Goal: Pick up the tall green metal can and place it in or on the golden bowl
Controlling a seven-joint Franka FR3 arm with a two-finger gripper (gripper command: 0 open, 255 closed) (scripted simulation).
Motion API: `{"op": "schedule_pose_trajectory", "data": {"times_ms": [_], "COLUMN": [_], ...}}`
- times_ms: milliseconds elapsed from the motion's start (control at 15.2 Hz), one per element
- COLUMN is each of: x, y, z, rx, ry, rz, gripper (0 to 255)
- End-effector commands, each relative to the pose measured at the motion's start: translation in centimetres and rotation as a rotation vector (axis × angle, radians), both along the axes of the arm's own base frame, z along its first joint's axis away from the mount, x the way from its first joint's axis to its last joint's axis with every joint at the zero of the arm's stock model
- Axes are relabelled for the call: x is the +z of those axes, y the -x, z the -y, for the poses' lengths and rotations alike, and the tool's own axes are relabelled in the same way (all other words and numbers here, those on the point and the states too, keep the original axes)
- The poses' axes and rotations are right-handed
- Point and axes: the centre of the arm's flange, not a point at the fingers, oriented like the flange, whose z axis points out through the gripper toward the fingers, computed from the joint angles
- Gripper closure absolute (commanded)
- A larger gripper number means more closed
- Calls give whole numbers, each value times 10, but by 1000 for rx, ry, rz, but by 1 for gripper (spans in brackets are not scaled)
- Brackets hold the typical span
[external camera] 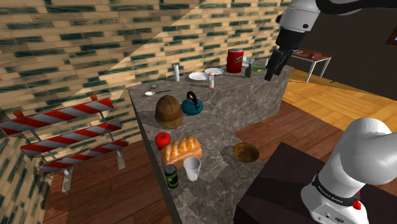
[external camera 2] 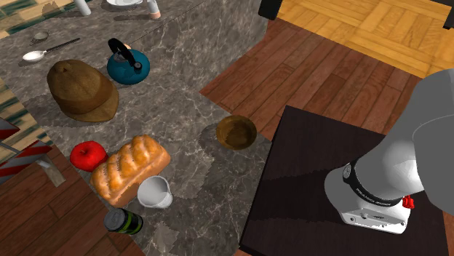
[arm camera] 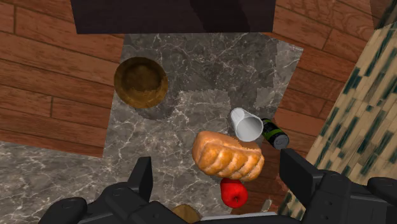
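Observation:
The tall can [external camera: 170, 176], dark with a green label, stands at the near end of the marble counter [external camera: 216, 121], beside a white cup [external camera: 191, 168]. The can [external camera 2: 124, 220] and the can [arm camera: 275, 133] also appear from the other cameras. The golden-brown bowl [external camera: 245, 152] sits empty at the counter's edge close to the stand; it is the bowl [external camera 2: 236, 132] and the bowl [arm camera: 140, 81]. My gripper [external camera: 270, 75] hangs high above the counter's near part, open and holding nothing. In the wrist view the gripper [arm camera: 219, 177] looks down from afar, its fingers [arm camera: 141, 179] wide apart.
Behind the can lie a bread loaf [external camera: 181, 150] and a red apple [external camera: 163, 139]. Farther back are a brown hat [external camera: 168, 110], a teal kettle [external camera: 191, 104], a red canister [external camera: 235, 60] and a plate [external camera: 198, 76]. A striped barrier [external camera: 63, 133] stands beside the counter.

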Motion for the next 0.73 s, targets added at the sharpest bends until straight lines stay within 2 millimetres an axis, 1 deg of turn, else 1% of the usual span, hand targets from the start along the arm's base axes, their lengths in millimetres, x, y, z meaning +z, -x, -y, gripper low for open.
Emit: {"op": "schedule_pose_trajectory", "data": {"times_ms": [0,660], "x": [0,-90], "y": [0,-60], "z": [0,-81], "rx": [0,-50], "ry": [0,12], "rz": [0,-33], "gripper": [0,0]}}
